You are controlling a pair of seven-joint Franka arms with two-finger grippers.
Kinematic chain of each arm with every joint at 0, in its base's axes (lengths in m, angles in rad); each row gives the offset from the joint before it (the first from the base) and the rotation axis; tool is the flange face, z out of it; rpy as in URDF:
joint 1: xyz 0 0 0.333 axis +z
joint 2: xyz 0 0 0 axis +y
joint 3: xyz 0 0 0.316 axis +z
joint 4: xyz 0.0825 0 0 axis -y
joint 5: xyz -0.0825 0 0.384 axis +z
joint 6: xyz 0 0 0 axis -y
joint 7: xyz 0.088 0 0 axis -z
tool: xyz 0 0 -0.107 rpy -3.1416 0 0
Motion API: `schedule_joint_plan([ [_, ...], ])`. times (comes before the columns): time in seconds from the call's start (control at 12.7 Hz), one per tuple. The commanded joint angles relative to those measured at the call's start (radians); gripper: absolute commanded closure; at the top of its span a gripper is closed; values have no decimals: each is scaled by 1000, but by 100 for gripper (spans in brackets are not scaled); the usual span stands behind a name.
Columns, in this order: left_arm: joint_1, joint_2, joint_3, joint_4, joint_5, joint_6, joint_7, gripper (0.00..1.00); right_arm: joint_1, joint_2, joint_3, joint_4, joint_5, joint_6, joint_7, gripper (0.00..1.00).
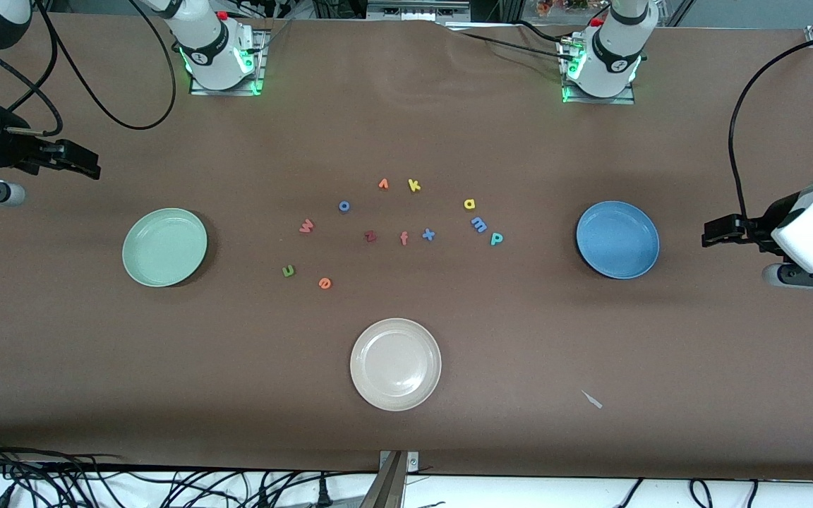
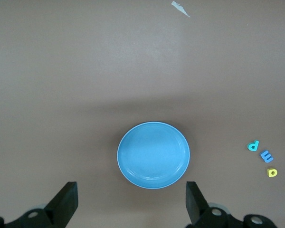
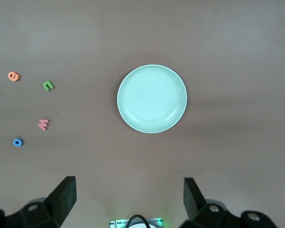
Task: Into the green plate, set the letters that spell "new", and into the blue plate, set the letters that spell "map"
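The olive n (image 1: pixel 288 270), orange e (image 1: pixel 324 283) and pinkish w (image 1: pixel 306 226) lie on the table beside the empty green plate (image 1: pixel 164 247). The yellow a (image 1: pixel 469 204), light blue m (image 1: pixel 478 224) and teal p (image 1: pixel 496 238) lie in a row beside the empty blue plate (image 1: pixel 617 239). My right gripper (image 1: pixel 87 166) hangs open and empty at its end of the table, looking down on the green plate (image 3: pixel 152 98). My left gripper (image 1: pixel 711 233) hangs open and empty at its end, above the blue plate (image 2: pixel 153 155).
A cream-white plate (image 1: pixel 395 363) sits nearer the camera, mid-table. Among the letters lie a blue o (image 1: pixel 344 206), yellow k (image 1: pixel 414 185), dark red z (image 1: pixel 370 236), salmon f (image 1: pixel 404 238), blue x (image 1: pixel 428 235) and an orange letter (image 1: pixel 383 184). A white scrap (image 1: pixel 592 399) lies near the front edge.
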State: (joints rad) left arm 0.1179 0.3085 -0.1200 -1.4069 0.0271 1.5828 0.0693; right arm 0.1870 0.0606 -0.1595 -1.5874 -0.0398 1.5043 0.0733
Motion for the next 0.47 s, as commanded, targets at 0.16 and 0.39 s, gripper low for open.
schedule_joint_plan([
  [0.16,-3,-8,-13,-4,20,-9,-11,0,3,5,2,21,-8,-16,-6,0],
  [0.39,-3,-9,-13,-4,20,-10,-11,0,3,5,2,21,-8,-16,-10,0],
])
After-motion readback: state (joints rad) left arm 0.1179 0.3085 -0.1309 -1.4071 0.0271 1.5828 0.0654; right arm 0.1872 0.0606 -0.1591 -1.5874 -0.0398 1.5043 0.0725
